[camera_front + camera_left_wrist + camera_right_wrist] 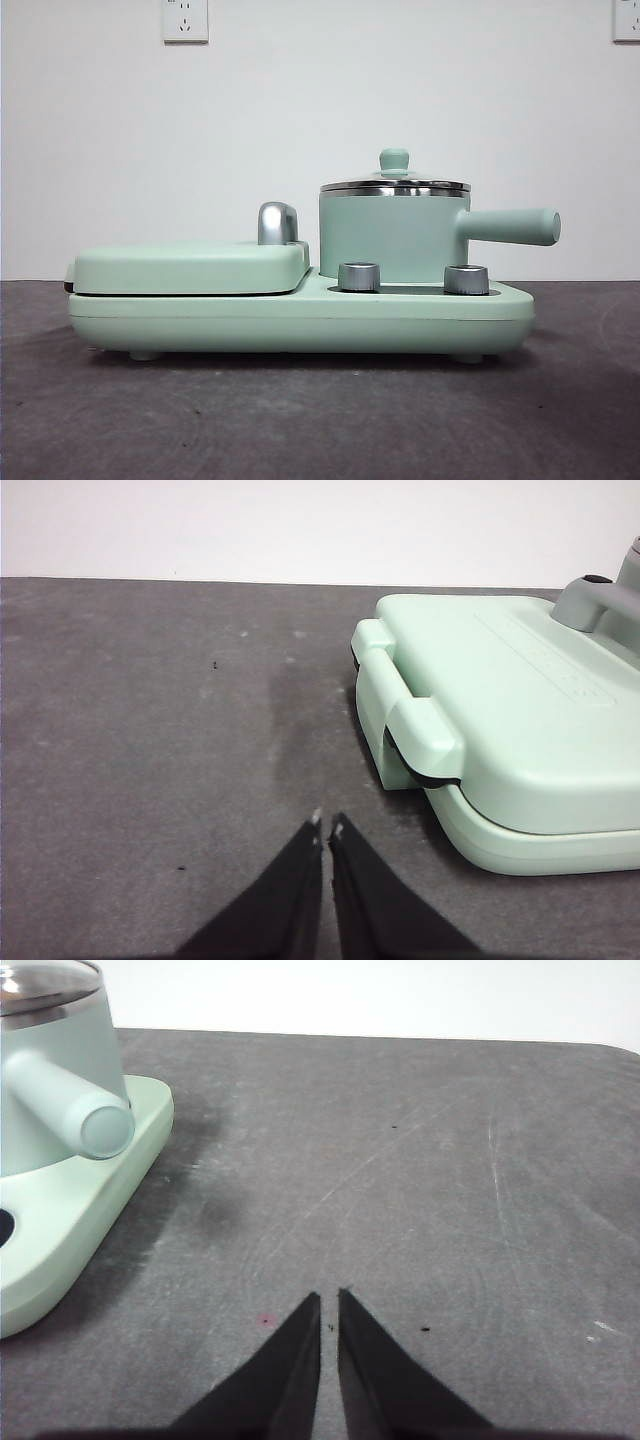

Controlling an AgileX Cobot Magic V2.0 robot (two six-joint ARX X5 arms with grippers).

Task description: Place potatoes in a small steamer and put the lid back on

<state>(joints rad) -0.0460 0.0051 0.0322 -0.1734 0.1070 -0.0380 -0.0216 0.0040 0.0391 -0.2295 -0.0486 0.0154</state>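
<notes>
A dark grey, felt-like table mat (300,420) fills the foreground, marked with pale scuffs and a few tiny specks. On it stands one mint-green cooking base (300,318) on short feet. Two silver dials sit on its front ledge, the left dial (359,277) and the right dial (466,279).

On the base's left half lies the flat mint-green grill cover (190,268), closed, with one chrome handle (277,222) rising at its inner end. On the right half stands the small steamer (393,238), its stubby side handle (512,226) pointing right. The lid (395,184) sits on its steel rim, green knob upward. No potato shows in any view.

The left gripper (326,826) hangs over bare mat just beside the grill end of the base, jaws nearly together, holding nothing. The right gripper (328,1298) hangs over bare mat near the steamer's handle end, jaws likewise narrow and empty.

Behind is a plain white wall (400,80) with two white power sockets, one at upper left (185,20) and one cut by the upper right corner (627,20). No readable writing or brand shows; faint embossed marks on the grill cover are too blurred to read.
</notes>
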